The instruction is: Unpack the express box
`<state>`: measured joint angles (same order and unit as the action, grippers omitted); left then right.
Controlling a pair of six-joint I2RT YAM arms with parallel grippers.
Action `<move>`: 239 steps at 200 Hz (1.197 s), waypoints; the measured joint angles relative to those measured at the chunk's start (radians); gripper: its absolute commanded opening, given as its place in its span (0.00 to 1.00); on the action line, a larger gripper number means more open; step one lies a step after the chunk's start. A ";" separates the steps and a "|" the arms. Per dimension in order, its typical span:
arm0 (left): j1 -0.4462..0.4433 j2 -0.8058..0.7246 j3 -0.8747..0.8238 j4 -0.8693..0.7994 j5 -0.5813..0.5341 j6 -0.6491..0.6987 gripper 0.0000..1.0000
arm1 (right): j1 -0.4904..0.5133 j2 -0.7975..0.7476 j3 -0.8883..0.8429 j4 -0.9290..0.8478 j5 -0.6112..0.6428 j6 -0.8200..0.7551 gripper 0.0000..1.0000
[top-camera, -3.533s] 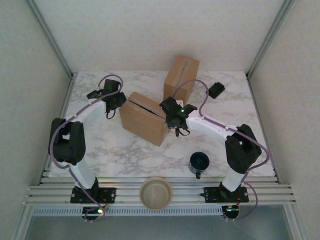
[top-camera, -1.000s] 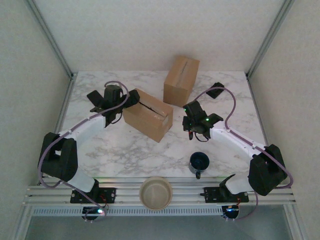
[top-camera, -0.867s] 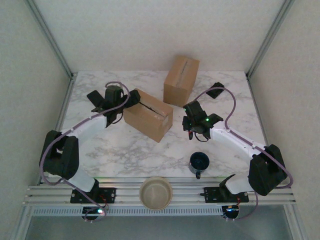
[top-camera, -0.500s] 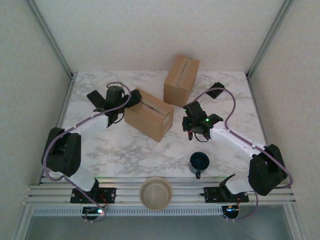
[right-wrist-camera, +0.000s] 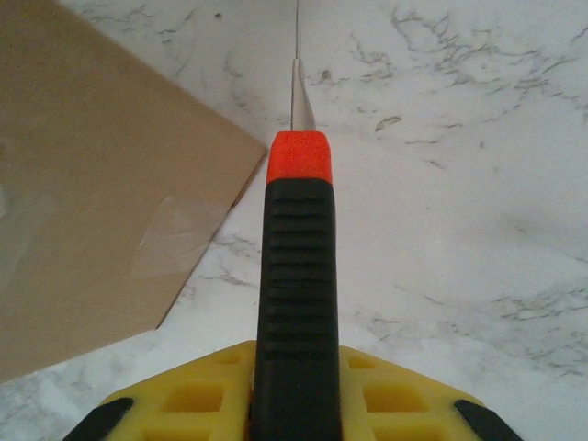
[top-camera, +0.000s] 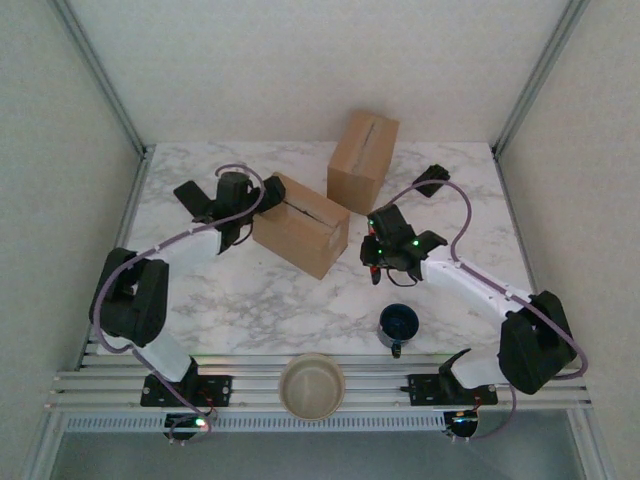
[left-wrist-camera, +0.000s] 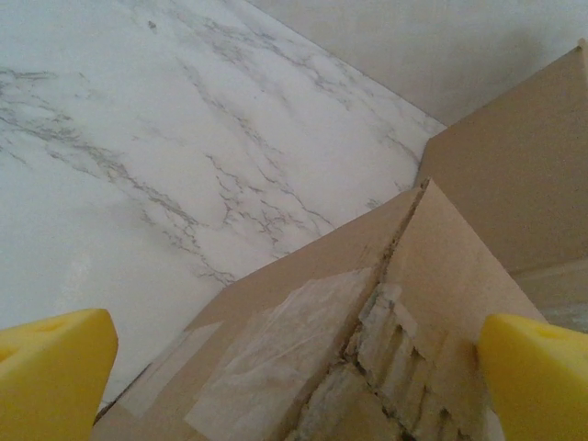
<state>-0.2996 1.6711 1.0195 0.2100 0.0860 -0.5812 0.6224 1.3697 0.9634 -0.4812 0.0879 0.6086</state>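
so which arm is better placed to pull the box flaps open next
Left. Its open claw straddles the torn tape seam at the end of the box. The right claw is shut on the knife, off to the side of the box.

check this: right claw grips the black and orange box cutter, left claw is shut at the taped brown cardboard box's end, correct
No: the left claw is open; the left wrist view shows its yellow fingers spread at the end of the taped brown cardboard box. The right claw does grip the black and orange box cutter.
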 measured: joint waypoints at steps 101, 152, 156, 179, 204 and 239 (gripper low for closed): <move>-0.007 0.015 0.080 -0.177 -0.036 -0.014 0.99 | 0.000 -0.082 -0.009 0.028 -0.097 0.046 0.00; -0.007 0.022 0.093 -0.188 -0.038 -0.014 1.00 | -0.006 -0.157 -0.087 0.160 -0.236 0.125 0.00; -0.007 0.023 0.094 -0.189 -0.038 -0.014 1.00 | -0.009 -0.163 -0.097 0.172 -0.250 0.135 0.00; -0.008 0.030 0.105 -0.197 -0.037 -0.014 1.00 | -0.035 -0.197 -0.165 0.256 -0.339 0.187 0.00; -0.009 0.034 0.113 -0.208 -0.038 -0.014 1.00 | -0.063 -0.237 -0.241 0.353 -0.421 0.245 0.00; -0.009 0.037 0.119 -0.216 -0.038 -0.014 1.00 | -0.100 -0.253 -0.336 0.515 -0.536 0.309 0.00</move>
<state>-0.3084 1.7077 1.1381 -0.0055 0.0483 -0.5953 0.5224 1.1168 0.6277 0.0341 -0.4484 0.9180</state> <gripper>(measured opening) 0.996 0.205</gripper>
